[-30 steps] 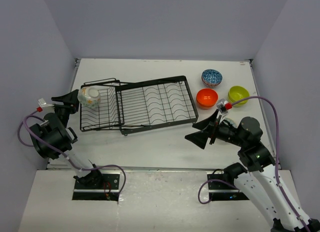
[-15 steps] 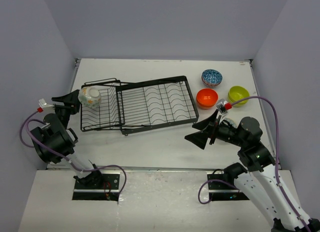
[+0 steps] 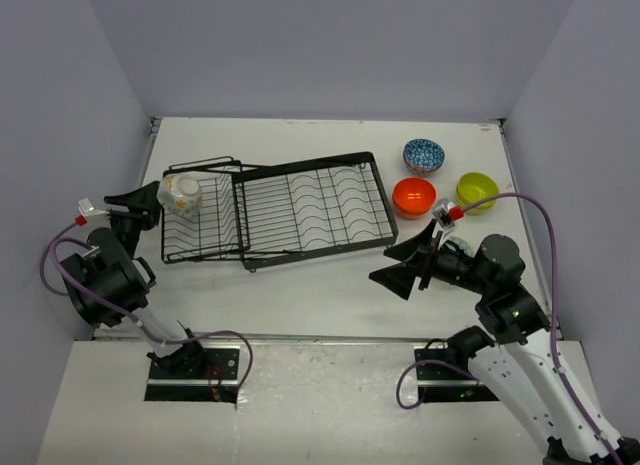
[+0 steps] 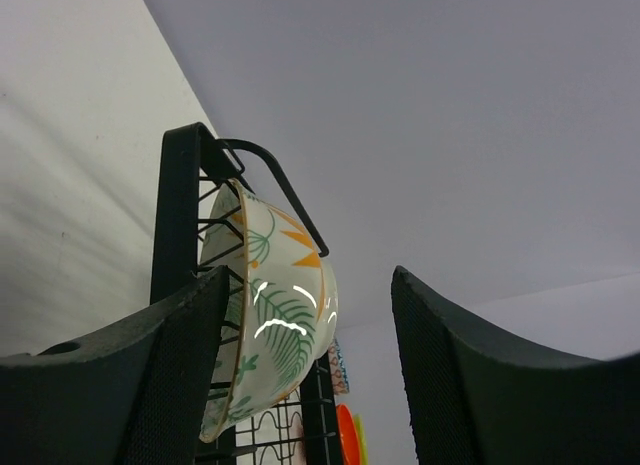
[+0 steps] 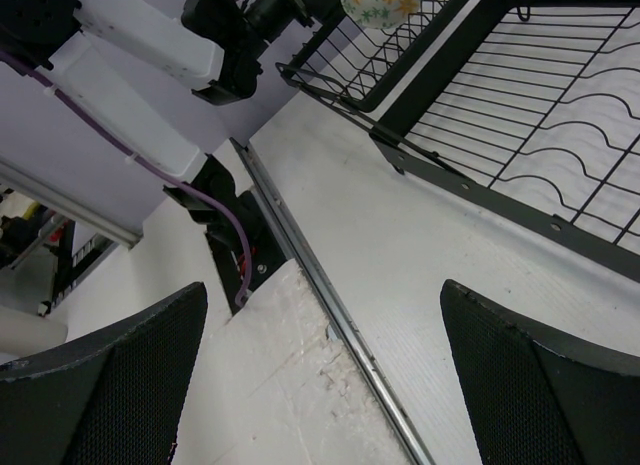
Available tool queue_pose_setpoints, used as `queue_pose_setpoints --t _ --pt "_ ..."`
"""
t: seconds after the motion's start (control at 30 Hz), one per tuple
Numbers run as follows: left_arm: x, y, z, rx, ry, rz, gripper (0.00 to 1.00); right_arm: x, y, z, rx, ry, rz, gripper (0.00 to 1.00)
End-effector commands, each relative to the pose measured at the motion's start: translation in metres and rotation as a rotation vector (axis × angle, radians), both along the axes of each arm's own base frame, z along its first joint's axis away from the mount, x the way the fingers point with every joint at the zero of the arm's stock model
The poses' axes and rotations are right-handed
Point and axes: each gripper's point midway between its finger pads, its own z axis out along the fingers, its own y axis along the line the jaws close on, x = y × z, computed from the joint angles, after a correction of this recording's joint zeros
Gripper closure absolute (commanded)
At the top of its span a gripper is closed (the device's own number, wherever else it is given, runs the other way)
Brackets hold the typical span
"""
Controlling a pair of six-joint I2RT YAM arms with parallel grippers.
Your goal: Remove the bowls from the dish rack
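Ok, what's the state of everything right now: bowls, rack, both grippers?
Floral bowl: in the rack's left section, tipped on edge.
Rack: holds only the floral bowl.
Blue bowl: upright on the table, out of the rack.
Orange bowl: same.
Green bowl: same.
Left gripper: open, beside the floral bowl, not gripping.
Right gripper: open, holding nothing.

nothing readable here tbh; no text, labels, brand names or numbers I can make out in any of the views
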Motion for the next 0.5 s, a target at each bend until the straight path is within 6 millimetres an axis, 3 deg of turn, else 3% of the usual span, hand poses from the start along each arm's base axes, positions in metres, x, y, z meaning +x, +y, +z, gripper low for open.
queue_pose_setpoints --t 0.0,0.47 --pt "-0.0085 -0.0138 0.0297 0.119 -0.169 -0.052 0.33 0.0025 0.0022 0.0078 0.018 -0.031 0.001 0.01" --pt "-0.0105 -0.0201 0.0336 0.095 -0.211 -0.086 0.39 0.0033 0.0039 0.0059 0.014 -0.025 0.008 0.01"
